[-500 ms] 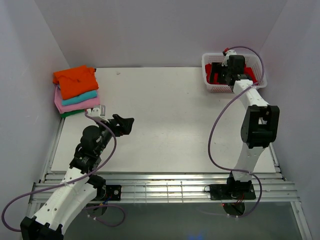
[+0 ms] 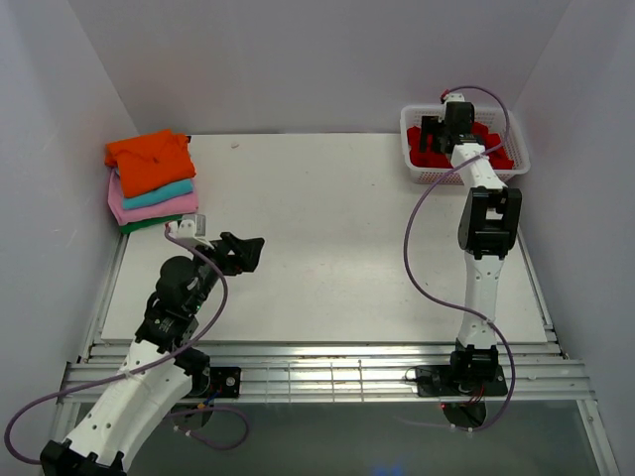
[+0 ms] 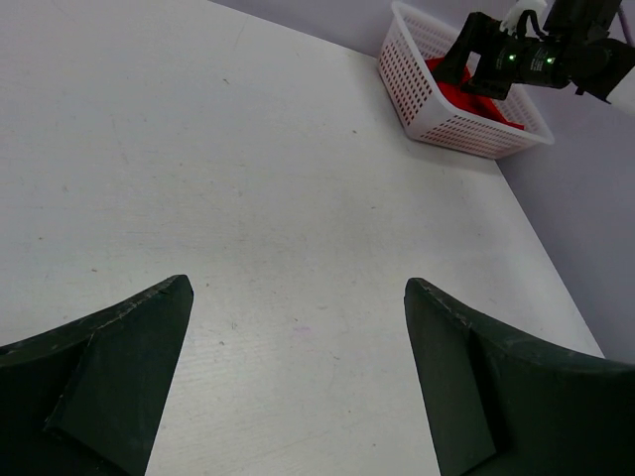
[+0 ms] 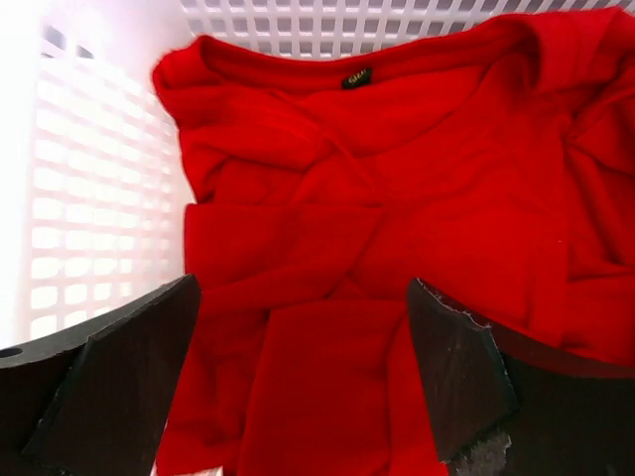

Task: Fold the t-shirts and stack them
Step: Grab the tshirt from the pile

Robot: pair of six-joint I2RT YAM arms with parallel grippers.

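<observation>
A crumpled bright red t-shirt (image 4: 377,178) lies in the white mesh basket (image 2: 451,177) at the back right. My right gripper (image 4: 300,288) hangs open just above the red cloth, one finger on either side of a fold and nothing gripped. From above, the right gripper (image 2: 437,137) sits over the basket's left half. At the back left is a stack of folded t-shirts: orange (image 2: 149,159) on top, then teal (image 2: 164,191), pink (image 2: 149,206) and dark green (image 2: 139,225). My left gripper (image 2: 248,248) is open over bare table, holding nothing.
The white table (image 2: 337,238) is walled at the back and on both sides. The basket (image 3: 446,119) stands against the right wall at the back corner. A metal rail frame (image 2: 327,372) runs along the near edge by the arm bases.
The right arm has stretched out further, bringing its gripper back and left over the basket. The left arm has shifted only slightly.
</observation>
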